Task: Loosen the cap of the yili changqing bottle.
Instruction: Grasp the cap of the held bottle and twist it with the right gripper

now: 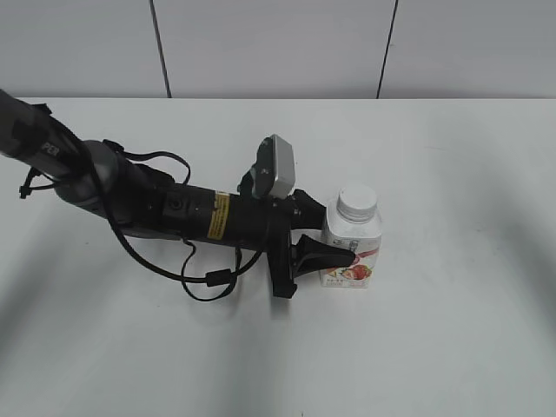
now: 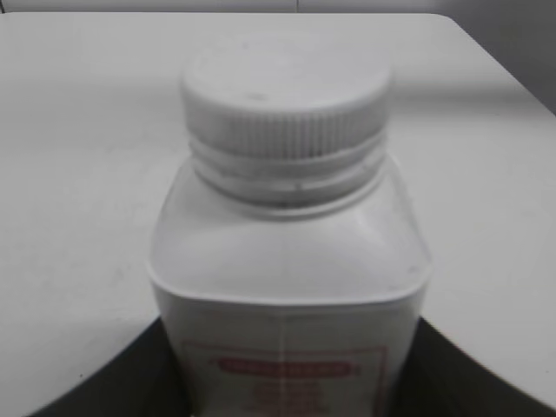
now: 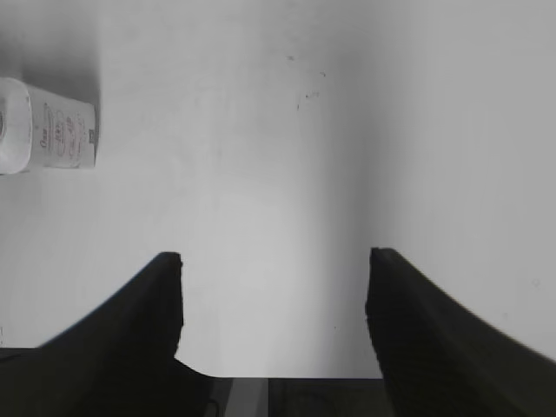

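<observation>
Exterior view: the bottle (image 1: 351,248) stands upright on the white table (image 1: 452,330), right of centre, with the cap (image 1: 357,202) seated on its neck. The left gripper (image 1: 340,234) reaches in from the left, and its fingers straddle the lower body of the bottle, the near finger (image 1: 326,255) lying against the label. The right arm does not appear here.

Left wrist view: we see the bottle (image 2: 287,287) filling the frame, held between the two dark fingers at the lower corners; we judge the left jaws clamped on the body. The cap (image 2: 285,100) is ribbed, sits level, and nothing touches it.

Right wrist view: the right gripper (image 3: 276,300) hangs over bare table with its jaws spread apart and nothing between them. The bottle (image 3: 48,137) shows small at the far left edge, well apart from it.

Our judgement: bracing is done and the twist is not yet begun. The right gripper should centre over the cap, close on the ribs only, and turn while the left holds firm; an off-centre grip could tip the bottle.
</observation>
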Robot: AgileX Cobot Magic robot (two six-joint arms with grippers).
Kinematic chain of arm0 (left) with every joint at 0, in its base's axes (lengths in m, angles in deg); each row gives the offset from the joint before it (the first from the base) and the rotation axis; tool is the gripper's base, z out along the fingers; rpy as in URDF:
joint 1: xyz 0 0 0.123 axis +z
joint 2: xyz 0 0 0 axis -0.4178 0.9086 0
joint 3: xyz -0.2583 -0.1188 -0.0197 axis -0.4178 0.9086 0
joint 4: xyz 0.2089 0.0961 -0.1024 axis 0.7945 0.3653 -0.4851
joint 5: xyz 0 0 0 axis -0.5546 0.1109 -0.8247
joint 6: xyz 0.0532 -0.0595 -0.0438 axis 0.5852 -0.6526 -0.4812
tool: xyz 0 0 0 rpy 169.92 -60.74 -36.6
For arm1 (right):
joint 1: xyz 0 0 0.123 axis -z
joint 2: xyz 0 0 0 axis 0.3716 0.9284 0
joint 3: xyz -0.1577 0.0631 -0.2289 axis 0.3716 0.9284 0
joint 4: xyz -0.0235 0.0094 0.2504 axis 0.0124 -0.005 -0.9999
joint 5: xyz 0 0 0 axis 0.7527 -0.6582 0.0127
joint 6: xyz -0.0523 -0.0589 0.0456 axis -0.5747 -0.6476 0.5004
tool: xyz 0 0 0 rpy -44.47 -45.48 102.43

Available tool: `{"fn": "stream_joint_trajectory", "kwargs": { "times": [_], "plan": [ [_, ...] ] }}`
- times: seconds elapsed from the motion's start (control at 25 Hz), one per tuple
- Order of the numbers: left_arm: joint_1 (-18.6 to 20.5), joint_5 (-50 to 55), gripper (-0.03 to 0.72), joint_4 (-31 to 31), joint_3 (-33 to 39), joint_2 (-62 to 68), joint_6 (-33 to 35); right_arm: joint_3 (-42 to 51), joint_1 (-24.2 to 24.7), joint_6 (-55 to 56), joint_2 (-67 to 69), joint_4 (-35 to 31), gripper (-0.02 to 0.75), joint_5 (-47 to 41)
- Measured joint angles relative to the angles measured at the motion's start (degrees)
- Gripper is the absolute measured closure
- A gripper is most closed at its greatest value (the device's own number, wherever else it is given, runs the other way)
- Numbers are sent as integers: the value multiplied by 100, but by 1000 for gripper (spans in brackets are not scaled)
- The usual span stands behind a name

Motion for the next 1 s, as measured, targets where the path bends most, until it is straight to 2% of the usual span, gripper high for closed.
{"fn": "stream_joint_trajectory", "kwargs": {
  "times": [0.36,0.76,0.88,1.0],
  "plan": [
    [0,0,324,0,0,0,0,-460,0,-5,1350,-337,216,-5],
    [0,-5,324,0,0,0,0,-618,-17,-5,1968,-710,232,-17],
    [0,-5,324,0,0,0,0,-786,-205,-5,1978,-784,247,-29],
    [0,-5,324,0,0,0,0,-968,-627,30,2084,-826,248,-35]
  ]
}}
